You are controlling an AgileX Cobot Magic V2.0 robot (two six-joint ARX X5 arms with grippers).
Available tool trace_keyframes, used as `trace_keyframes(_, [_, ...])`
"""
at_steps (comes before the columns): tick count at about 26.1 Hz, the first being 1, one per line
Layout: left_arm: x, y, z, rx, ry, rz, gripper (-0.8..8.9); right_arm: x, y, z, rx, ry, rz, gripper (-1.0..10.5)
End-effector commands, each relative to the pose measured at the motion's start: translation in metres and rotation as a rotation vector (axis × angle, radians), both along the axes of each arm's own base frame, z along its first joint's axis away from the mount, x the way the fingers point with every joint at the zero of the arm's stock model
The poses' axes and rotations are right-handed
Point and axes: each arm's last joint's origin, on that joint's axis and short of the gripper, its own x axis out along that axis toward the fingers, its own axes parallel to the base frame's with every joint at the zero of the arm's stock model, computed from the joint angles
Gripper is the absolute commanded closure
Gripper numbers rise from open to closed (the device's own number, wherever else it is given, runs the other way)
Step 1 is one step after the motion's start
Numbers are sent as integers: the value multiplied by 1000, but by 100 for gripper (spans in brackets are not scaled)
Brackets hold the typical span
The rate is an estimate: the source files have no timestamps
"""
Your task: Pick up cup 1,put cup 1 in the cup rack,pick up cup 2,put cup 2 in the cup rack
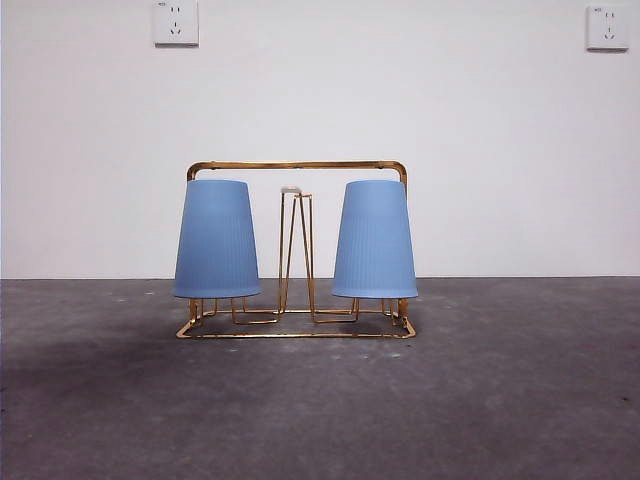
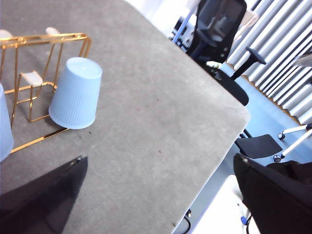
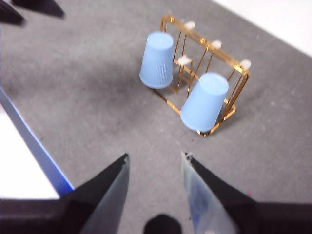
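Note:
The gold wire cup rack stands mid-table. Two light blue ribbed cups sit upside down over its pegs, one on the left and one on the right. Neither arm shows in the front view. My left gripper is open and empty, well away from the rack, with one cup in sight and a second cup at the picture's edge. My right gripper is part shut and empty, high above the table and back from the rack and both cups.
The grey table ends at a rounded corner with office chairs beyond it. A white wall with two sockets stands behind the rack. A dark shape lies at the right wrist view's corner.

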Motion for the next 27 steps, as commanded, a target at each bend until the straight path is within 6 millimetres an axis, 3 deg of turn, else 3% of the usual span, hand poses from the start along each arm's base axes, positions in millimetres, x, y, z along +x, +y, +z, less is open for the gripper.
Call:
trace_keyframes(1, [-8,4,0,-11,-6,-5,283,2,1,-3,-12,19,-7,761])
trace_keyframes(6, [-17,9,3,-21,-21,-6,307,3,2,-4,-12,40,-16,761])
trace_keyframes(9, [-19,10,3,-24,-10,-29,507,3,2,-5,-18,46,-16,761])
trace_keyframes(11, [-20,10,2,-25,0,-46,712,3,2,-5,-23,51,-16,767])
trace_keyframes(13, [-20,10,1,-22,7,-46,832,2,2,-6,-29,58,-16,838])
trace_keyframes(18, [-20,10,1,-22,6,-47,820,2,2,-9,-56,89,-17,960])
trace_keyframes(27, [-22,11,8,-28,-13,-47,819,4,3,-12,-77,119,-20,957])
